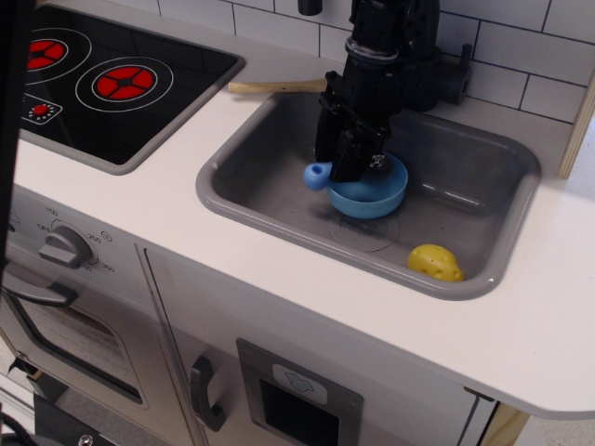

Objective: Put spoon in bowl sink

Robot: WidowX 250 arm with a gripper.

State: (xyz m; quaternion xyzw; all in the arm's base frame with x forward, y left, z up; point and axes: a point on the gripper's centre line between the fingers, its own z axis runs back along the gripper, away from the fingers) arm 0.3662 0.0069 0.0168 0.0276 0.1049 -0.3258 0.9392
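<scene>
1. The small toy spoon with a chunky light blue handle (318, 175) sits at the centre of the frame, its handle end poking out past the left rim of the round light blue plastic bowl (372, 193); its scoop is hidden behind the arm.
2. The black gripper (351, 156) reaches down over the bowl's left edge, right at the spoon; whether its jaws clasp the spoon or stand apart cannot be told.
3. The bowl rests on the floor of the large grey rectangular sink (232, 186), near the middle, with bare grey floor to its left, front and right.
4. A yellow lumpy object (435, 263) lies in the sink's lower right corner, well apart from the bowl.
5. A black faucet (437, 74) stands behind the sink, mostly covered by the arm.
6. A long wooden utensil (274, 87) lies on the white countertop (139, 204) behind the sink's upper left edge.
7. A black stovetop with red rings (121, 84) fills the upper left.
</scene>
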